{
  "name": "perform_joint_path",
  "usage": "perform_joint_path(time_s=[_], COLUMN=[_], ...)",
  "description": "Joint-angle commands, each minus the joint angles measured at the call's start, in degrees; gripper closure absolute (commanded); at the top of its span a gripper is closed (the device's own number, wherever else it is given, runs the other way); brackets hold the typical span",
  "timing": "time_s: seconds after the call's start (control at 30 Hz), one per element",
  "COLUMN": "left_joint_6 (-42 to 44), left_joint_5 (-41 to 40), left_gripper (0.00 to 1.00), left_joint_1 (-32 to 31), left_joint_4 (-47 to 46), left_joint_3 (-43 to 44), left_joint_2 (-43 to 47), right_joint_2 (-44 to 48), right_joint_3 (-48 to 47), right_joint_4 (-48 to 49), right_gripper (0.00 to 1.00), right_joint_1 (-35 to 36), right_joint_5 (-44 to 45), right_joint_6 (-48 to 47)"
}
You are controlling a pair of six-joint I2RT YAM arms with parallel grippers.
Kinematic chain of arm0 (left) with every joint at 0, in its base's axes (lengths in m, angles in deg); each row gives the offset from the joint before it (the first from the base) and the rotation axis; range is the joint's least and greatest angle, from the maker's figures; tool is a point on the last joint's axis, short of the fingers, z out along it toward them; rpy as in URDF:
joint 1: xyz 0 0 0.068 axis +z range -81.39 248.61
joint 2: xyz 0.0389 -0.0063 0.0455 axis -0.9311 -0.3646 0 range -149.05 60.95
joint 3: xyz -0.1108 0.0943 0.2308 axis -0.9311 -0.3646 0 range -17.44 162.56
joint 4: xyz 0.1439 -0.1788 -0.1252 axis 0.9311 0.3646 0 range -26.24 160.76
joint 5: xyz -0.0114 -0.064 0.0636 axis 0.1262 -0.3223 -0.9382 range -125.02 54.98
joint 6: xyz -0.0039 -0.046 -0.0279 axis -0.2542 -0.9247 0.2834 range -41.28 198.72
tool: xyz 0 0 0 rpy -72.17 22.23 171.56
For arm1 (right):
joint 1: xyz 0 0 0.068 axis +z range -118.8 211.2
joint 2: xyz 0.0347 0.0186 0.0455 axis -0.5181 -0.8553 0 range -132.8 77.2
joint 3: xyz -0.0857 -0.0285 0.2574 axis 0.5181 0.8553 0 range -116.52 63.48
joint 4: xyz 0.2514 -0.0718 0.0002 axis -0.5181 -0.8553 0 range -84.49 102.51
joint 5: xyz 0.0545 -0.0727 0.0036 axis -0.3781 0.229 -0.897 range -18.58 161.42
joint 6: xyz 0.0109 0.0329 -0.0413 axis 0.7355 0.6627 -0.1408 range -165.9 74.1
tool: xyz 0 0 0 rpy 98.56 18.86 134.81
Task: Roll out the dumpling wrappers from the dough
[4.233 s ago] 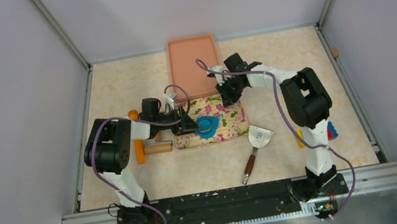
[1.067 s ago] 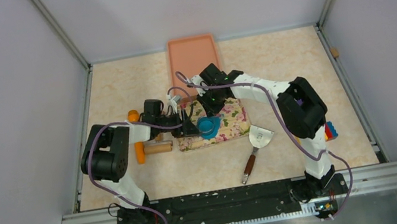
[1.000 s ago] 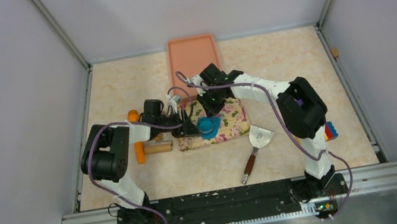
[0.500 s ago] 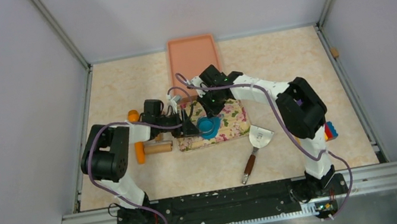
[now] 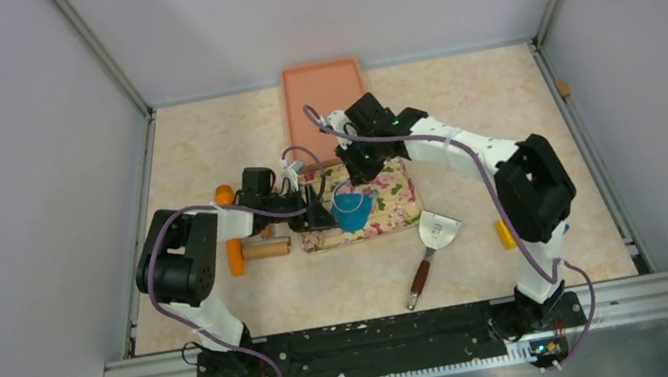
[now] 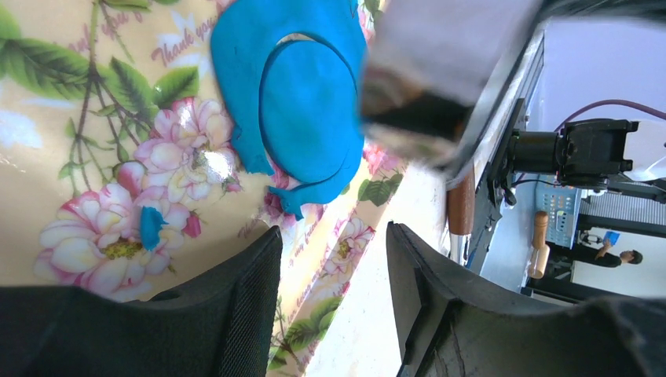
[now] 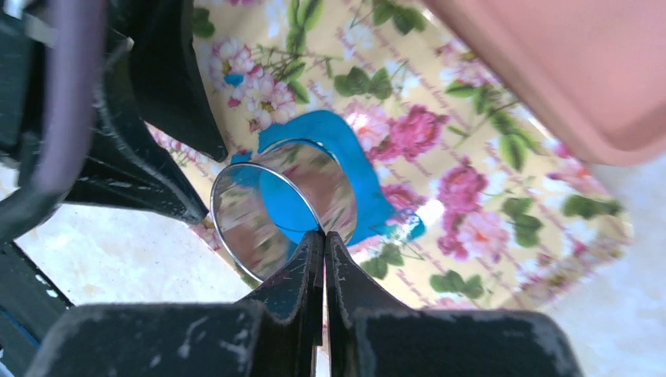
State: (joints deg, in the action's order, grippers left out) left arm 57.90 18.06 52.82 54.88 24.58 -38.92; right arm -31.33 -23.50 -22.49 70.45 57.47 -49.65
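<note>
From above: dough (image 5: 354,214) on the floral mat's (image 5: 392,194) middle, both grips hidden under the arms. Left wrist: left gripper (image 6: 332,236) spread, straddling the mat's front edge, probably pinning it; round dumpling wrapper (image 6: 310,106) cut within the ragged sheet. Right wrist: right gripper (image 7: 322,236) clenched on the rim of the ring cutter (image 7: 251,228), clear of the dough, likely freeing the disc.

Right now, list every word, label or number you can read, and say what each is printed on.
"Thank you": cursive print on the floral mat, beside the dough, in the left wrist view.
More cursive lines repeat across the mat: too blurred to read.
Tray, spatula, ring cutter: no text visible.
</note>
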Motion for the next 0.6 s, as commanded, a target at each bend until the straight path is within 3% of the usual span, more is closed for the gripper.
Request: perform_joint_path(time_s=[0.0,0.2,0.57], left_joint_6=[1.74,2.35,1.70], left_joint_5=[0.27,0.05,-3.76], left_gripper=[0.44,0.44,0.46], left_joint_1=[-0.12,-0.12,-0.20], left_joint_4=[0.49,1.38,4.04], left_joint_3=[1.36,1.64,2.67], left_joint_2=[0.30,0.40,0.54], right_joint_2=[8.00,12.16,15.08], right_joint_3=[1.80,5.55,12.90], right_joint_4=[1.07,0.69,1.68], right_gripper=[1.00,1.00,1.00], right_joint_1=[-3.23,-9.21,-32.27], right_joint_5=[0.43,1.09,-2.92], right_joint_6=[-0.74,-0.91,1.17])
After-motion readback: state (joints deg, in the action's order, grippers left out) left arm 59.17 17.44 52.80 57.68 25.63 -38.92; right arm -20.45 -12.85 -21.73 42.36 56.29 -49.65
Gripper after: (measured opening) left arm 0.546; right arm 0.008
